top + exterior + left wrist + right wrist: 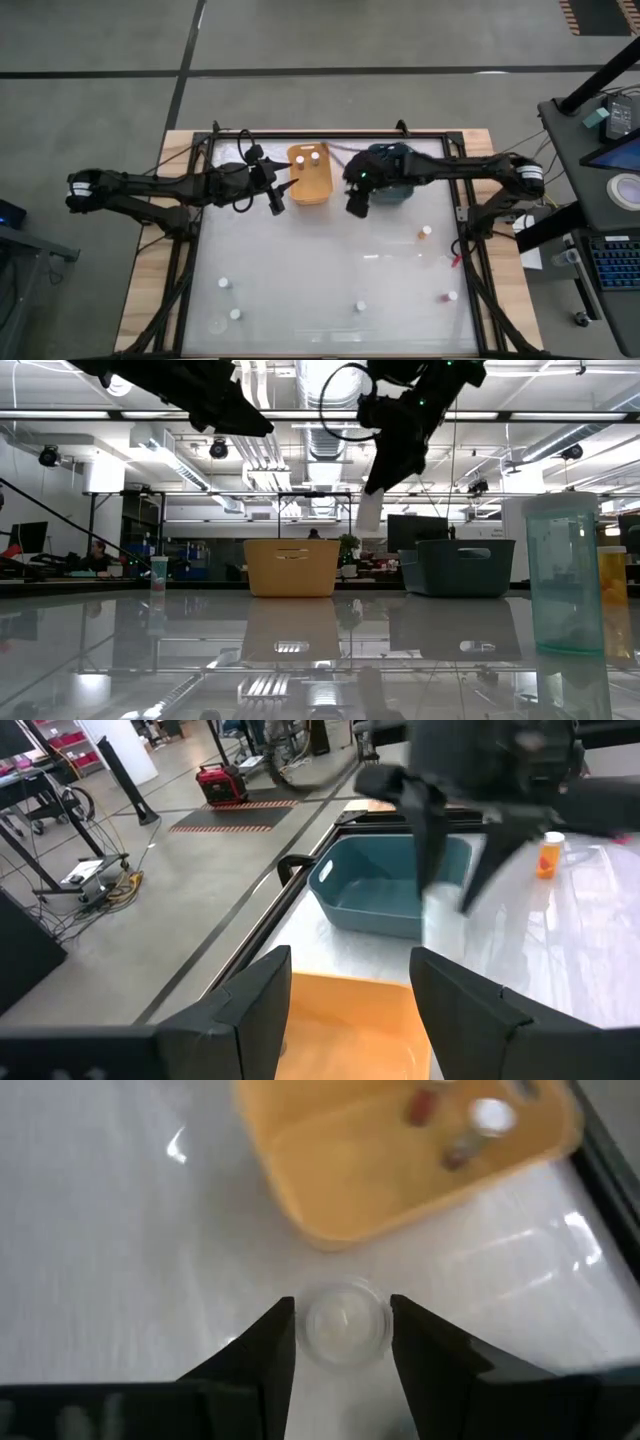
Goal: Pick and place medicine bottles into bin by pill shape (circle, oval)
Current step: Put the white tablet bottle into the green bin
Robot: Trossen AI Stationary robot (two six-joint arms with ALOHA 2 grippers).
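Right wrist view: right gripper (pixel 343 1325) fingers clasp medicine bottle (pixel 345 1323).

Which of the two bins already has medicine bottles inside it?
The orange bin, beside the left gripper: two white-capped bottles stand at its far end. The blue bin is mostly hidden under the right arm; no bottles show there.

From above, the bottle between the right gripper's (pixel 357 207) fingers is hidden under the arm, and in the right wrist view its white cap (pixel 345 1323) is blurred, its body out of sight. The loose medicine bottles (pixel 425 232) on the table are too small to tell pill shape. The orange bin (pixel 400 1150) is cut off by the right wrist picture's edge, its contents smeared.
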